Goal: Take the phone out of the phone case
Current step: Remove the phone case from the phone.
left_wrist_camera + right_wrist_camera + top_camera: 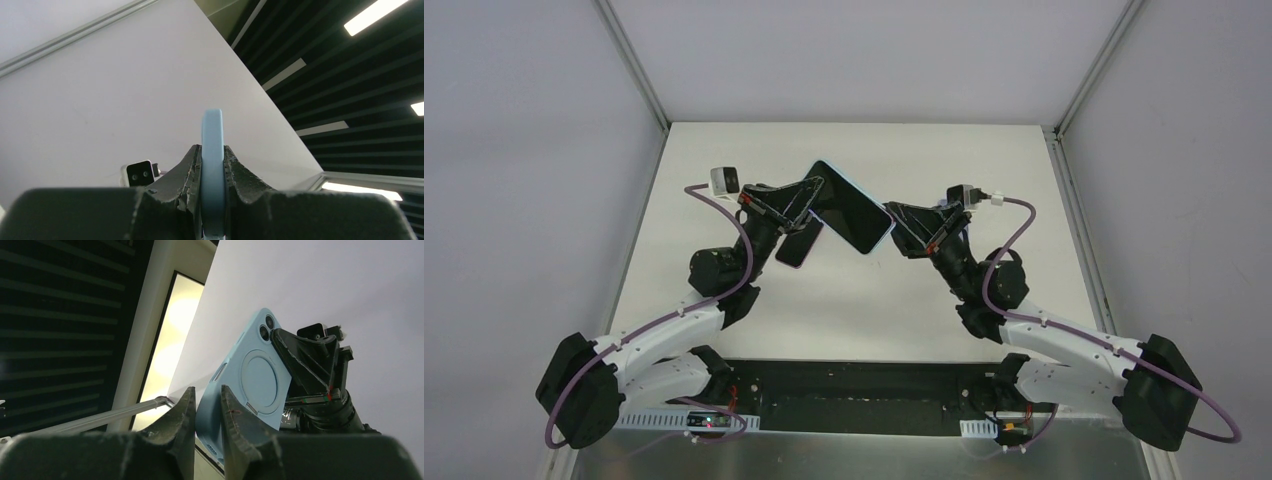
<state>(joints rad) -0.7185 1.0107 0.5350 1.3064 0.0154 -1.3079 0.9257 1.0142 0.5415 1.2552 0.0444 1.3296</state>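
phone (852, 208) in phone case (260, 380) aloft, long axis 10-to-4 o'clock | left pincer (212, 167) clamped on 10 end | right pincer (207, 402) clamped on 4 end

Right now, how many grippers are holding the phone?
2. The left gripper pinches the phone at its left end, and the right gripper pinches its right end. No others are in view.

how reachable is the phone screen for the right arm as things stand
Probably not without letting go: the right pincer is shut on a corner of the blue phone case, and the left pincer clamps another edge. The screen faces up with the left pincer's tip over one end.
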